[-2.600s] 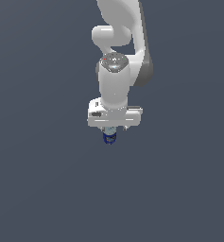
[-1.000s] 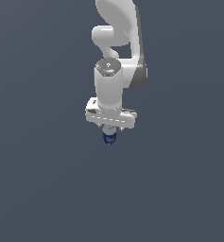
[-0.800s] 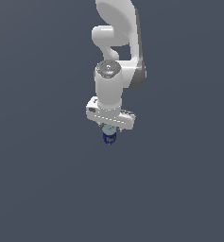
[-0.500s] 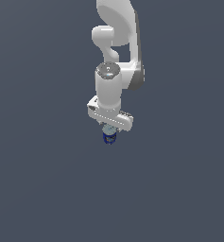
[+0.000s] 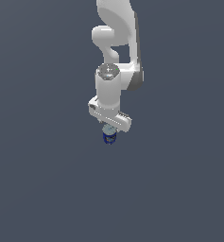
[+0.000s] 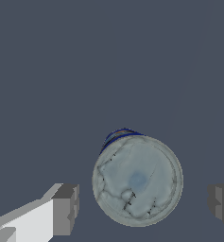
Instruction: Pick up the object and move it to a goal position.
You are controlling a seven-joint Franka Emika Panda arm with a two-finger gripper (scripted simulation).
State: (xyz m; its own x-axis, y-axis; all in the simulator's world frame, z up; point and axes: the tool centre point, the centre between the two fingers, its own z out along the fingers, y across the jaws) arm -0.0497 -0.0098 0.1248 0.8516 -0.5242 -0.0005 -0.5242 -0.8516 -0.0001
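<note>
So the whole scene is basically one flat, dull slate-grey bench (image 5: 42,189) that fills both views edge to edge. No walls, no edges, no seams, no texture, just the same matte blue-grey everywhere with soft even lighting. You can't really make out a room around it at all.

The white arm (image 5: 116,52) comes down from the top of the exterior view and points straight down, with its wrist block turned at a bit of an angle. Right under that block sits the can (image 5: 109,136), small and dark blue, upright, and mostly in view there. Its pale lid and blue side both show below the tool (image 5: 109,131).

The wrist view is way clearer. You're looking straight down on the can (image 6: 137,180), so you see its pale silvery round lid with some dark scratchy marks and a faint blue spot in the middle, plus a sliver of dark blue side with a hint of orange peeking out behind the rim.

The tool is spread wide. One grey finger pad (image 6: 66,209) is off to one side of the can and the other one (image 6: 221,201) is off to the other side, and there's clear bench showing between each pad and the can. So the can sits between the fingers with nothing touching it.
</note>
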